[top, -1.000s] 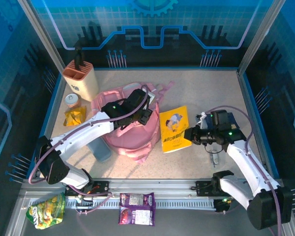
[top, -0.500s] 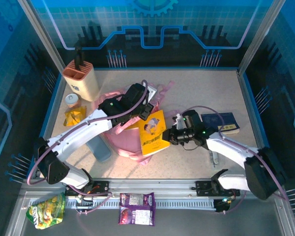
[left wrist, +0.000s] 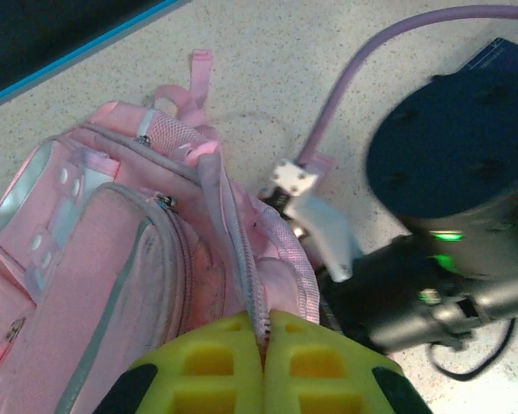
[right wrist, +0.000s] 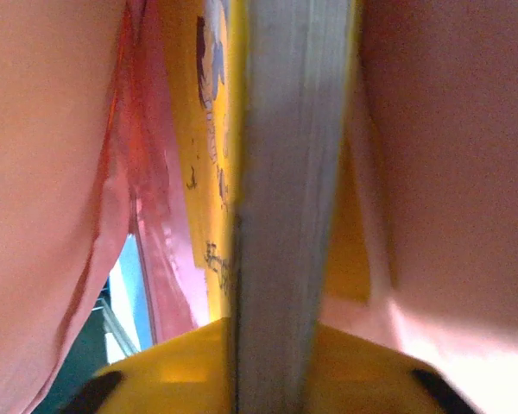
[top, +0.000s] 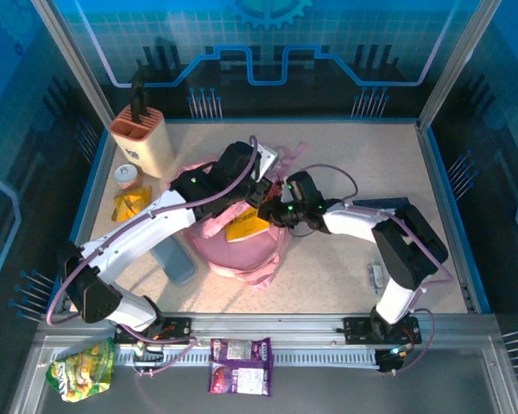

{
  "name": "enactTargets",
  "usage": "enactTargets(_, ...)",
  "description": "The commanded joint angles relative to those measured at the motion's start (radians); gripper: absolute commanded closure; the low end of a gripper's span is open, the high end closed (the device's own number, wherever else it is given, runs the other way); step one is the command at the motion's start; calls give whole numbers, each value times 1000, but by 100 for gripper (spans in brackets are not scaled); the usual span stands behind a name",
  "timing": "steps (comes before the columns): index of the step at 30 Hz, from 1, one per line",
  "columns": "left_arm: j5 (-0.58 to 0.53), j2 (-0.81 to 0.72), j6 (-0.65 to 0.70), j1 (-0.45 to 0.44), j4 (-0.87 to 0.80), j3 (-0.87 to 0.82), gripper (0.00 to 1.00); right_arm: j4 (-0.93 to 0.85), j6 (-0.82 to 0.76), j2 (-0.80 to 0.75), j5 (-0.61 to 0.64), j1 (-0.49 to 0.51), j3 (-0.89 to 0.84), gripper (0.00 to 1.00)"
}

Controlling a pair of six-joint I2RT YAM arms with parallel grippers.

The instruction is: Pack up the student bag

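Now the right claw (right wrist: 272, 358) pinches the yellow book (right wrist: 285, 172) edge-on inside the pink student bag (top: 242, 252) (mid-counter (top: 354, 164), left of centre). The left claw (left wrist: 263, 362), pressed shut on the zipper edge (left wrist: 240, 250), should hold the mouth lifted wide until the book slides fully in.

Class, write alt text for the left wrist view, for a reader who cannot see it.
The left gripper pinches the zipper edge of the pink student bag between its yellow fingers. At right, the black right arm, green light lit, hangs beside the bag above a speckled table.
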Motion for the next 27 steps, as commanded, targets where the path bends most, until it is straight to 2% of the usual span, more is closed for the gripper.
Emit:
enactTargets(1,10,-20,36,-3,81,78,100,-17,-84,19,65,16,88,66)
enactTargets(3,3,-29,40,-3,72,74,100,-54,-111,-8,94,14,74,54)
enactTargets(6,8,-54,35,-3,88,49,100,-130,-162,-81,124,17,32,42)
enactTargets(10,13,-71,33,-3,107,22,100,-218,-191,-193,188,23,-56,39)
enactTargets(11,11,-72,34,-4,104,20,100,-235,-195,-218,203,25,-75,40)
enactTargets(15,11,-73,32,-3,115,6,100,-199,-170,-244,210,63,-145,58)
enactTargets(21,-3,-69,32,-3,120,-13,100,-122,-168,-121,251,88,-98,83)
enactTargets(27,-12,-64,21,-2,93,-8,100,-20,-177,-18,288,91,0,91)
